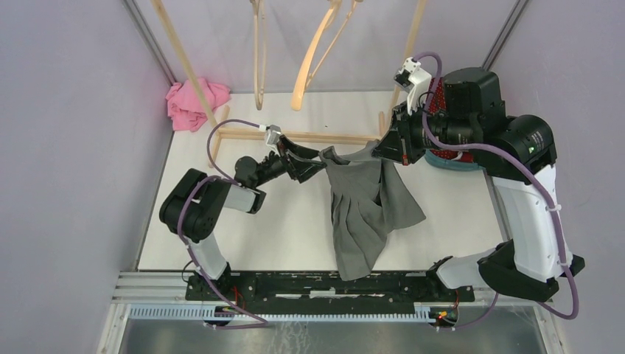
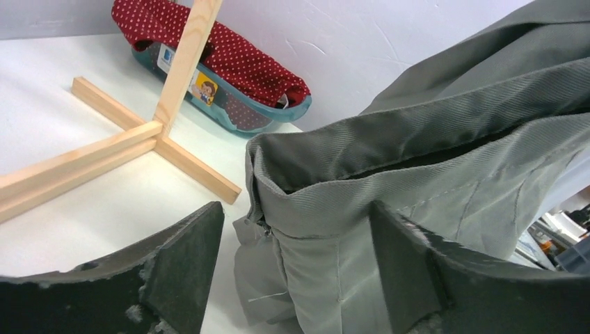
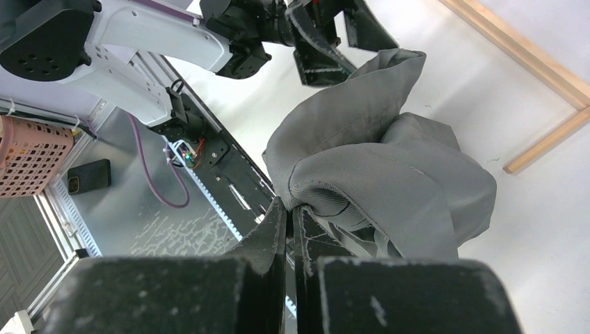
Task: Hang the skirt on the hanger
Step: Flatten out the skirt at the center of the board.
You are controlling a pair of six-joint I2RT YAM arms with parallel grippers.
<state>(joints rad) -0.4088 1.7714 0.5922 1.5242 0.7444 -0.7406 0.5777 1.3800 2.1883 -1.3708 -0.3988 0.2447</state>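
Grey twill is pinched between the fingers of the right gripper (image 3: 291,209), which are pressed together on a fold at the top of the skirt (image 3: 376,181). The fingers of the left gripper (image 2: 296,229) are spread wide, and one is seen on each side of the waistband's corner. Whether their pads touch the cloth cannot be told, and nothing is gripped by them.

The skirt's waistband is held off the table (image 1: 221,221) between the two grippers, just in front of the base bar of the wooden stand (image 1: 309,137). The rest of the skirt is draped downwards and away from the stand, and its hem hangs free in the air toward the arms' bases.

Two pale wooden hangers (image 1: 309,66) are seen hanging inside the stand's frame, above and behind the raised waistband and apart from it. A crumpled pink cloth (image 1: 193,103) is seen against the stand's left upright. A teal basket (image 2: 229,104) lined with a red dotted cloth (image 2: 229,56) is set past the stand's right end, largely hidden behind the right arm in the overhead view.
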